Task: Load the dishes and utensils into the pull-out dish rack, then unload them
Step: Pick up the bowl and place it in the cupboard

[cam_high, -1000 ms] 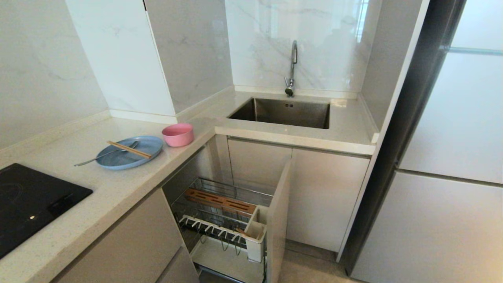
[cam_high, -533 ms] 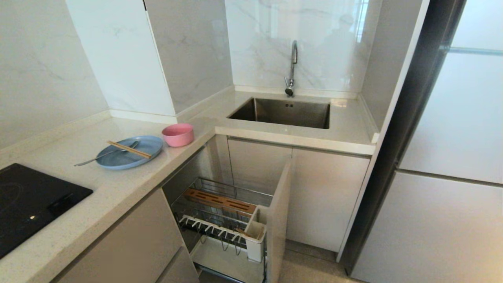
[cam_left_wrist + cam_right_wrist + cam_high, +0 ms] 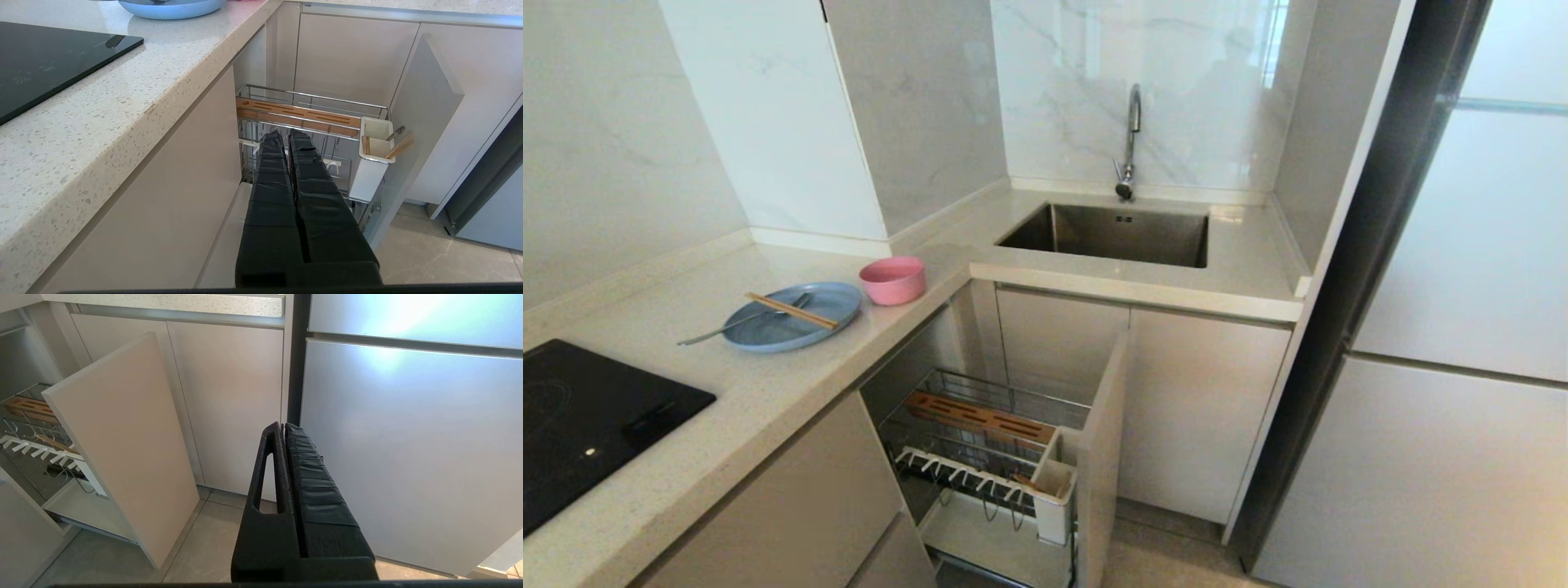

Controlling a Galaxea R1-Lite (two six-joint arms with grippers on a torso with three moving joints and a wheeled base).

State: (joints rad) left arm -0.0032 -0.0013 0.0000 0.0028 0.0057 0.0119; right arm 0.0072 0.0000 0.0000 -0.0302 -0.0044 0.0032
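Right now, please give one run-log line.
rack: pulled out | plate, bowl: on counter | left gripper: shut, empty | right gripper: shut, empty

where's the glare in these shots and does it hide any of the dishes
Head view: window glare on the glossy marble backsplash behind the faucet; the blue plate and pink bowl on the counter stay evenly lit. Right wrist view: a bright bluish patch washes out the fridge door. Left wrist view: no strong glare; the plate is cropped by the frame edge.

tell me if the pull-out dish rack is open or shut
Open. The pull-out dish rack is slid out from under the counter, its beige front panel standing clear of the cabinets and its wooden strip exposed.
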